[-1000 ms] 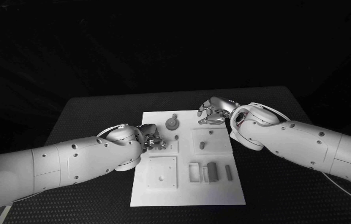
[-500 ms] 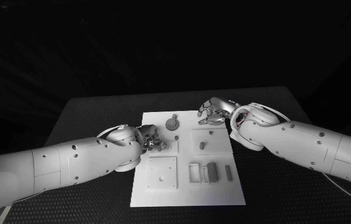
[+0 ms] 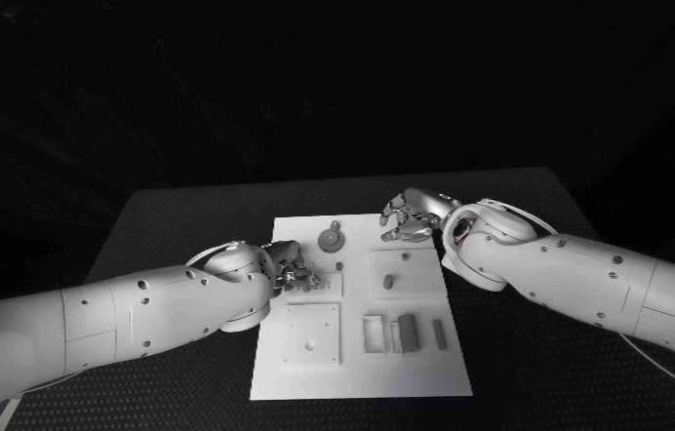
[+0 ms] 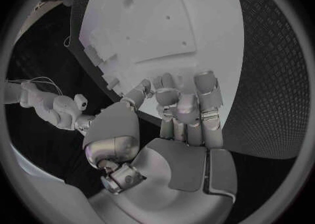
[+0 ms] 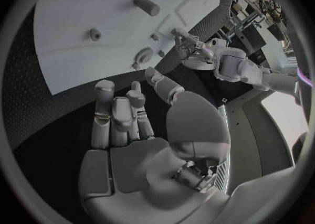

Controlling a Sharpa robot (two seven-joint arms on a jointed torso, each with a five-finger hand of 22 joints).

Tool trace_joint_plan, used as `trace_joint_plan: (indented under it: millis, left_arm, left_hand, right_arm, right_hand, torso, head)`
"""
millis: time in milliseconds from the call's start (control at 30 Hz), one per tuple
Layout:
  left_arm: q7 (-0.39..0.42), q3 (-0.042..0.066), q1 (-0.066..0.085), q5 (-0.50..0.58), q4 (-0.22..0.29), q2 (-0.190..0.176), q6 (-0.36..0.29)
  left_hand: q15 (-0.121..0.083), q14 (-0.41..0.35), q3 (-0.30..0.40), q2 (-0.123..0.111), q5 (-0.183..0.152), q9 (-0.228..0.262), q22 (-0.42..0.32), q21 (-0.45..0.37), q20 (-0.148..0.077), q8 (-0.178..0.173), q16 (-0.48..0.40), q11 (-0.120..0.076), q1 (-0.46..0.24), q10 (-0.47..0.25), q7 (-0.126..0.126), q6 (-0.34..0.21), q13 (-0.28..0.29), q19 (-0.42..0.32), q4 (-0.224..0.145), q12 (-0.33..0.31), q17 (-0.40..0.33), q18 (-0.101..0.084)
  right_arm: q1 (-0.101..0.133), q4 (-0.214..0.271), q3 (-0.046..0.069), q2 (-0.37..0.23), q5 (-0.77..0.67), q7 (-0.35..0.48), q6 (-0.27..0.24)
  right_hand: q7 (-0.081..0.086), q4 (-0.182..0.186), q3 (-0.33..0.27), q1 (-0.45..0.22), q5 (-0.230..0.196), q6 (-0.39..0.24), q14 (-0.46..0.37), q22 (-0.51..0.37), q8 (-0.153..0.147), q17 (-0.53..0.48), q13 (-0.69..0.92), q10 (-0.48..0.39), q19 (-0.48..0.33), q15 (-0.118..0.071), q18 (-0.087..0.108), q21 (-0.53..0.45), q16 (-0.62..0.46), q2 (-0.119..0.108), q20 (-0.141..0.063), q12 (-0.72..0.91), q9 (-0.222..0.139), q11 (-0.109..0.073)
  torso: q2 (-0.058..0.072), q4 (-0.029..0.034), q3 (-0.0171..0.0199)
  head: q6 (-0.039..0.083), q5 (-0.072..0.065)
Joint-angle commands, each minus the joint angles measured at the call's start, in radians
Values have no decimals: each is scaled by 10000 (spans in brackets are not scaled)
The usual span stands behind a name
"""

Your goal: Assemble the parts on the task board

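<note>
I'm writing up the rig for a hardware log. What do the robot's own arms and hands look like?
Both arms, the left arm and right arm, are smooth white rounded shells dotted with small dark screw holes. Each ends in a silver metallic many-fingered hand, the left hand and right hand, with segmented fingers and rounded palm housings. A thin pale cable loops around each wrist.

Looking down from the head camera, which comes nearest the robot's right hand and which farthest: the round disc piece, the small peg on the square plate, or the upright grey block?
From the right hand:
1. Round disc piece, beside the hand, toward the board's far end.
2. Small peg on its square plate, mid-board; too close to the disc to rank firmly.
3. Upright grey block, plainly farthest, toward the board's near end.
</note>
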Motion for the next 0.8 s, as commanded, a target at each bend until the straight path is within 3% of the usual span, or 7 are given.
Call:
trace_joint_plan:
  millis: [33, 800]
  left_arm:
    - [93, 3, -8, 57, 19, 19, -157]
    - [170, 9, -8, 90, 176, -74, -306]
  left_hand:
    - [-25, -70, -64, 19, -30, 12, 140, -61, -4, -41, 34, 11, -95, -53, 10, -36, -9, -29, 2, 65, -10, 156]
    - [-35, -68, -89, 59, -29, 22, 142, -65, -14, -40, 56, 0, -56, -45, -1, -18, -9, -12, -7, 76, -17, 169]
  right_arm:
    - [-5, -12, 4, 2, -23, 21, 102]
    - [-9, -69, 5, 23, -55, 19, 106]
  right_hand:
    - [121, 7, 47, -79, 62, 210, -76, 102, -46, -15, -15, -87, 42, -24, 467, -58, -42, 26, -16, 59, -4, -2]
    - [119, -15, 63, -43, 62, 213, -71, 106, -50, -16, -37, -90, 49, -27, 467, -59, -41, 24, -23, 75, -2, -4]
  torso:
    - [1, -1, -2]
    - [1, -4, 2]
  head:
    - [11, -11]
    - [29, -32]
